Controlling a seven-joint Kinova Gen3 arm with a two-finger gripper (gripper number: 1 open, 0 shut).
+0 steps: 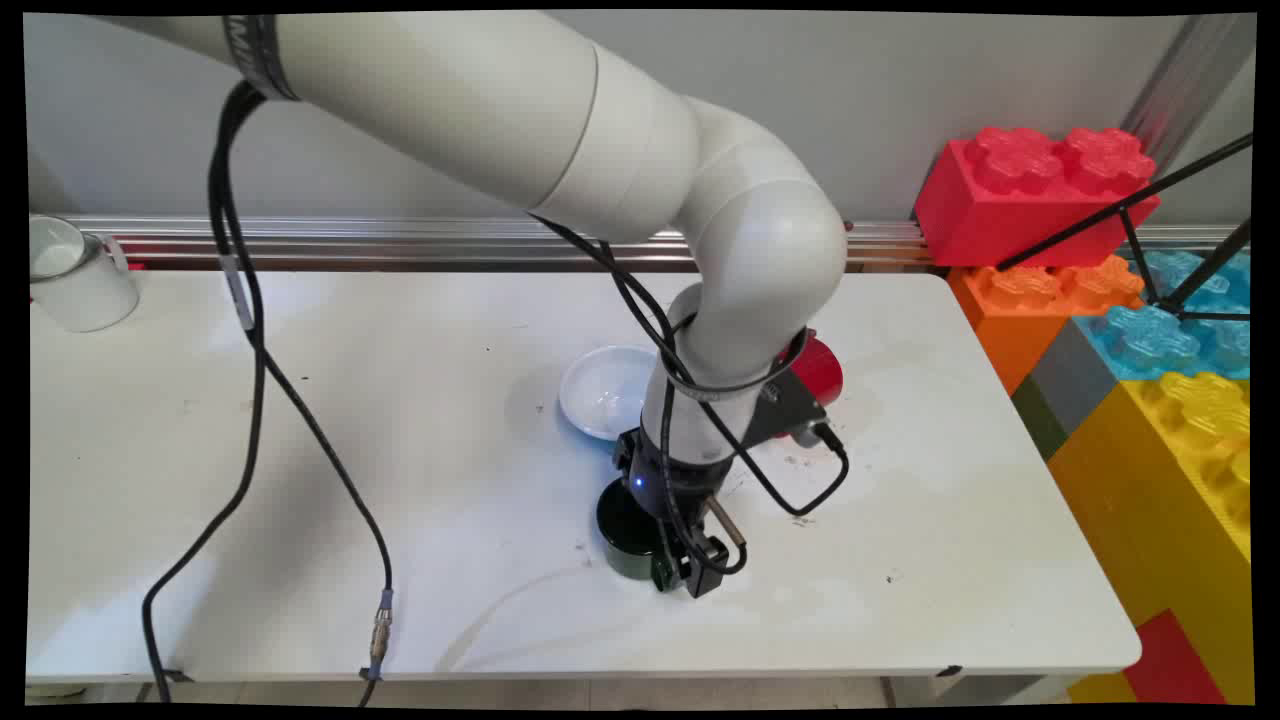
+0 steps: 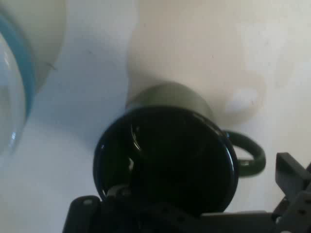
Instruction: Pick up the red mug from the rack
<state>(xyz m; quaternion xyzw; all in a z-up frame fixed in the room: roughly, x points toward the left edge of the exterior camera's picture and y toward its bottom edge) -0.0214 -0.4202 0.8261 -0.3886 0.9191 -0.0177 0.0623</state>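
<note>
A dark green mug (image 1: 622, 528) stands upright on the white table (image 1: 400, 450), a little right of centre near the front. In the hand view I look down into the mug (image 2: 165, 160); its handle (image 2: 250, 154) points to the picture's right. My gripper (image 1: 690, 572) is down at table height, right beside the mug on its right and near side. It is open: the black linkage (image 2: 184, 216) spreads wide under the mug's rim, with one finger (image 2: 291, 177) out beyond the handle. Nothing is held.
A white bowl (image 1: 605, 392) lies just behind the mug, and its rim (image 2: 19, 92) shows at the hand view's left edge. A red cup (image 1: 820, 368) stands half hidden behind the arm. A white mug (image 1: 78, 272) sits far back left. Big coloured blocks (image 1: 1120, 300) flank the table's right side.
</note>
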